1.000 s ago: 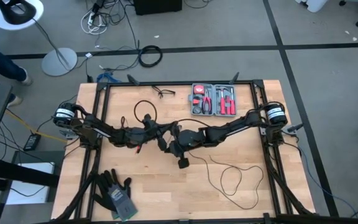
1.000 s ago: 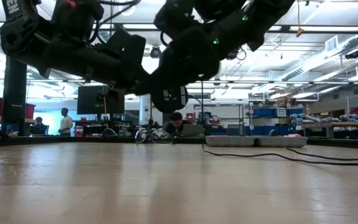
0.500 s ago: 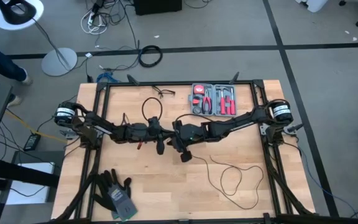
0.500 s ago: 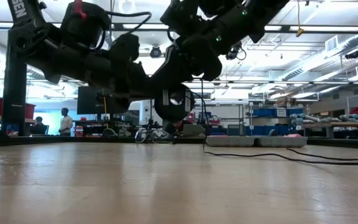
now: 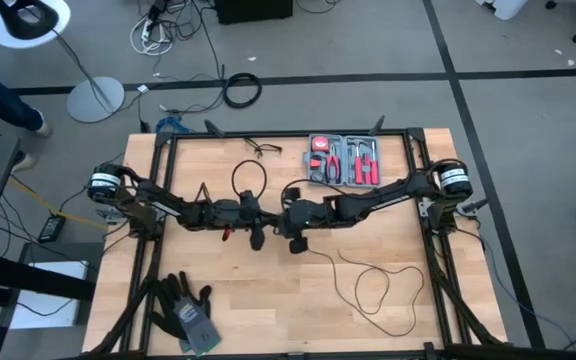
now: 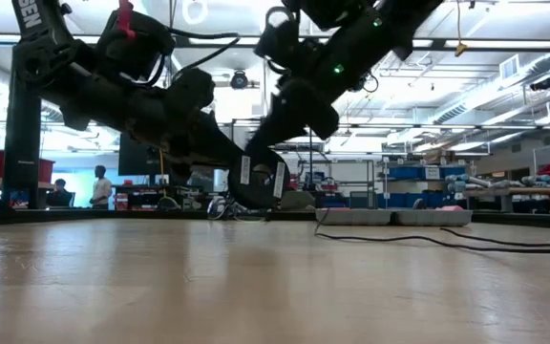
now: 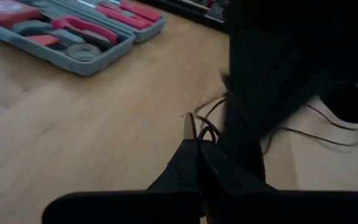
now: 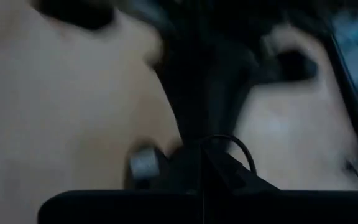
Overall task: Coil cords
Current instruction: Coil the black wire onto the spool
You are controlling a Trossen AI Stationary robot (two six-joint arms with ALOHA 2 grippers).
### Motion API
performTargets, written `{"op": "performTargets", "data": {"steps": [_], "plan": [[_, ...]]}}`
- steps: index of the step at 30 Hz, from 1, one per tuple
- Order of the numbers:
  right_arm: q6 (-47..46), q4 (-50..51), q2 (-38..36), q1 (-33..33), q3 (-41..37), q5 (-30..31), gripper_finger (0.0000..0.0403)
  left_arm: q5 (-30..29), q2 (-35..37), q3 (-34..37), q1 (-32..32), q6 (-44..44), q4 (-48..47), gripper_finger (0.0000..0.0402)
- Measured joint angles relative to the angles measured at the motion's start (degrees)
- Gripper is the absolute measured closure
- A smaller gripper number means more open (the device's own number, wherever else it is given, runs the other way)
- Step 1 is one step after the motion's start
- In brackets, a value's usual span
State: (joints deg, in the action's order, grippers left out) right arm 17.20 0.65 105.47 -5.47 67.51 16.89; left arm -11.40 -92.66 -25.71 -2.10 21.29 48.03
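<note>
The cord is a very thin black cable; its loose part lies in slack loops on the wooden table's near right, also seen low on the boards in the low view. My left gripper and right gripper meet tip to tip over mid-table, both shut, well above the boards. In the left wrist view thin cord loops sit at my shut fingertips, with the right arm dark and close behind. The puck end I cannot make out. My left gripper pinches thin cord strands at its fingertips, coming nearly level from the table's left. The strands curl in small slack loops just past the tips, above the wood. My right gripper is shut, and a thin cord loop arches out from its tips. It slants down from the table's right. The pinch point itself is hidden by the fingers.
An open grey tool case with red-handled tools lies at the far edge. A small black wire item lies left of it. Dark gloves lie at the near left corner. Black frame rails run along both sides.
Both wrists have turned while the grippers stay together at mid-table. My right gripper has shifted a little toward the far edge. In the low view the joined gripper ends have tipped down nearer the boards. Both stay shut.
</note>
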Motion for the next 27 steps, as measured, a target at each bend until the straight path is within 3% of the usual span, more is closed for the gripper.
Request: {"op": "performTargets", "data": {"steps": [3,7,13,18,27], "plan": [[-3.7,6.4,-2.2,-0.3,-0.2,3.6,0.04,-2.2,0.0,0.3,-0.1,0.0,1.1,0.0401],[-8.0,5.8,-6.6,-0.5,-4.8,3.7,0.0401,-2.7,0.0,2.4,-0.3,0.0,7.0,0.0401],[-15.0,-12.7,-10.3,-0.4,-19.0,3.9,0.0401,-3.9,0.0,5.4,-1.2,0.0,17.5,0.0401],[-24.3,-34.1,-6.9,-0.4,-30.0,3.9,0.0398,-5.2,0.0,6.1,-1.3,0.0,24.1,0.0401],[-36.5,-37.5,-4.8,-1.7,-36.3,3.8,0.0333,-5.7,0.0,6.1,-1.3,0.0,26.4,0.0401]]}}
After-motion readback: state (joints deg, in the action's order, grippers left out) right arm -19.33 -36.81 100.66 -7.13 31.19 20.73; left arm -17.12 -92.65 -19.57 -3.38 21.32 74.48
